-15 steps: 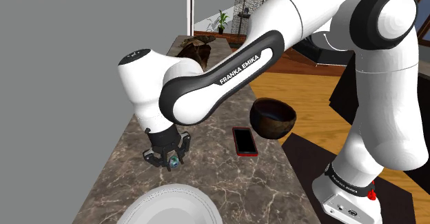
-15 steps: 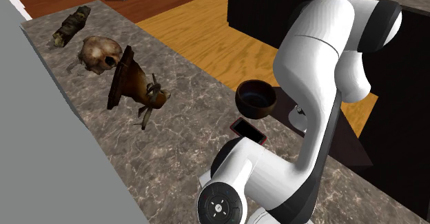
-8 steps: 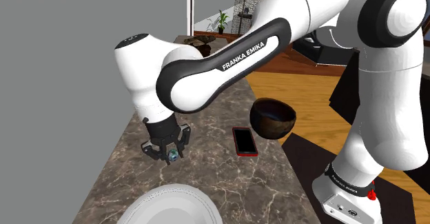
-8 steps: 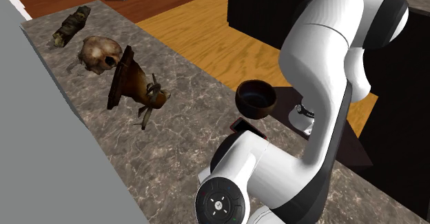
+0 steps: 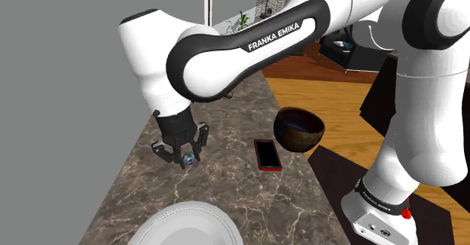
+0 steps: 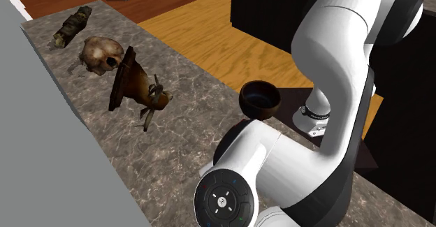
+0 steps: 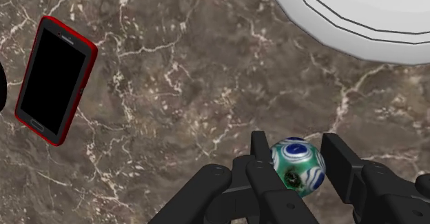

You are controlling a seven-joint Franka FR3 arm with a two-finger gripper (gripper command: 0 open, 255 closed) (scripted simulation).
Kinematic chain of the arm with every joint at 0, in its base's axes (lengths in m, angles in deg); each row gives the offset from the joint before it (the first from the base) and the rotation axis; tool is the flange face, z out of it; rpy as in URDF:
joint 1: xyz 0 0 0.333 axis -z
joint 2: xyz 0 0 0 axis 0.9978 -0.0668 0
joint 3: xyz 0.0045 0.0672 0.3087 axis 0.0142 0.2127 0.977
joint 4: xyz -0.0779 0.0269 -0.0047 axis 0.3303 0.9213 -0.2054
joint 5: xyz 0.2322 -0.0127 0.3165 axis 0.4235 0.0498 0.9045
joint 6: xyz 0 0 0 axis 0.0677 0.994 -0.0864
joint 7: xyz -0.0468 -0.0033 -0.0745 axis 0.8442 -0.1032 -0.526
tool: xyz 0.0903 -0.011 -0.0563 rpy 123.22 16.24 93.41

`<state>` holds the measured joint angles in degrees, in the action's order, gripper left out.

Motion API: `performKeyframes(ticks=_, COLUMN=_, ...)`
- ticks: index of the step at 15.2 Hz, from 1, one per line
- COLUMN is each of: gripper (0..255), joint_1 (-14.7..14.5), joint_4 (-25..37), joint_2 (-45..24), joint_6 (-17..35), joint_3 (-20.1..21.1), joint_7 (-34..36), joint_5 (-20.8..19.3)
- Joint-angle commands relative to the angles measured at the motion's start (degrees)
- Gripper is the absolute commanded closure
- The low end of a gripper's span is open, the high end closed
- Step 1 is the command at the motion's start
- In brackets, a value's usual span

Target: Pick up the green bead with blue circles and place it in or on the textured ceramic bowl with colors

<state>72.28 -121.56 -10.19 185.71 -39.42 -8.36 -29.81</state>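
A green bead with blue and white circles [image 7: 298, 166] sits clasped between my two black fingers, lifted above the marble counter. In the shoulder view my gripper [image 5: 186, 157] hangs over the counter's near part, shut on the bead [image 5: 187, 159]. The dark brown bowl [image 5: 298, 129] stands at the counter's edge, to the shoulder view's right of the gripper, past a phone. The same bowl [image 6: 260, 98] shows in the second exterior view beside the arm.
A red-cased black phone [image 5: 267, 154] lies between gripper and bowl, also seen as the phone [image 7: 54, 78]. A white plate [image 5: 188, 225] sits near the front. A skull [image 6: 100, 54], a brown figure [image 6: 133, 82] and a log [image 6: 72, 25] lie farther along the counter [image 6: 182, 135].
The arm has risen and the gripper has lifted the bead off the counter, drifting slightly away from the white plate.
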Motion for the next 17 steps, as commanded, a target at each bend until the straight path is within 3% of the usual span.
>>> performKeyframes(ticks=1, gripper=255, joint_1=0.00, joint_4=0.82, joint_2=0.48, joint_6=-1.25, joint_3=0.17, joint_7=-0.13, joint_5=0.32)
performKeyframes(ticks=17, gripper=255, joint_1=-0.52, joint_4=10.74, joint_2=2.45, joint_6=-12.68, joint_3=0.94, joint_7=-1.21, joint_5=1.74)
